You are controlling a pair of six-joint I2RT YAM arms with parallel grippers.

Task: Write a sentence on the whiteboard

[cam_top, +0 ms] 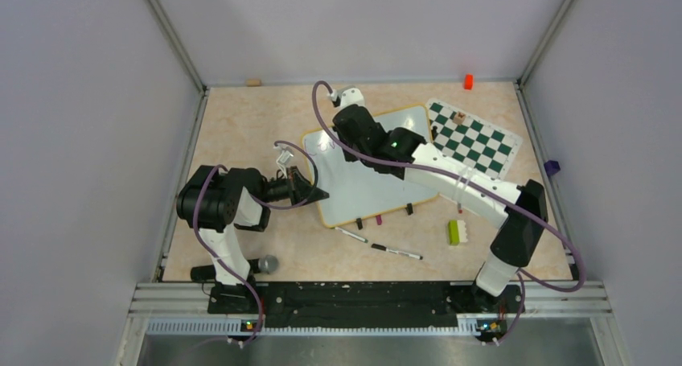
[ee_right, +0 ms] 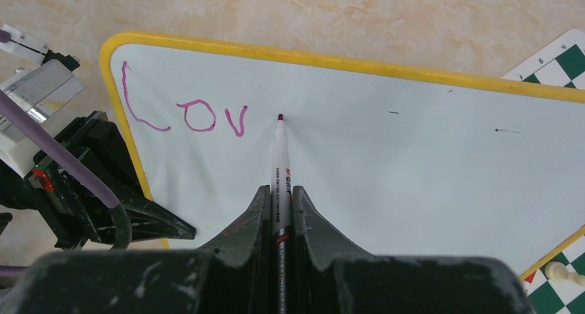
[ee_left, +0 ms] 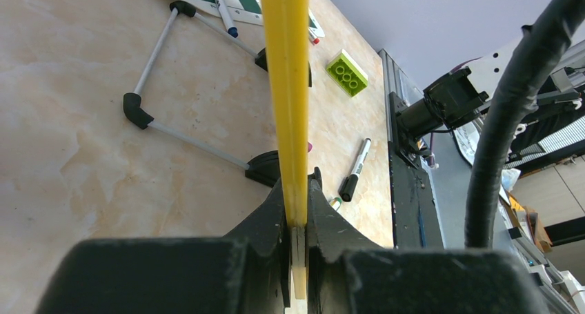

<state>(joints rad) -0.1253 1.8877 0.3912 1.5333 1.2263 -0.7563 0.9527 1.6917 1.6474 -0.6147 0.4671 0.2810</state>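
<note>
The whiteboard (cam_top: 366,185) lies tilted mid-table, glossy white with a yellow frame (ee_left: 286,86). My left gripper (ee_left: 298,217) is shut on its left edge, pinching the frame; from above the left gripper (cam_top: 319,195) sits at the board's near-left side. My right gripper (ee_right: 279,193) is shut on a white marker (ee_right: 280,155) over the board's far-left part (cam_top: 347,131). The marker's red-purple tip touches the whiteboard (ee_right: 386,176) just right of the sentence's purple letters "Lov" (ee_right: 200,115).
A green-and-white chess mat (cam_top: 474,137) lies right of the board. A green brick (cam_top: 454,232) and two loose markers (cam_top: 396,252) (cam_top: 351,235) lie near the front. An orange block (cam_top: 467,81) sits at the back wall. The board's wire stand (ee_left: 148,114) rests on the table.
</note>
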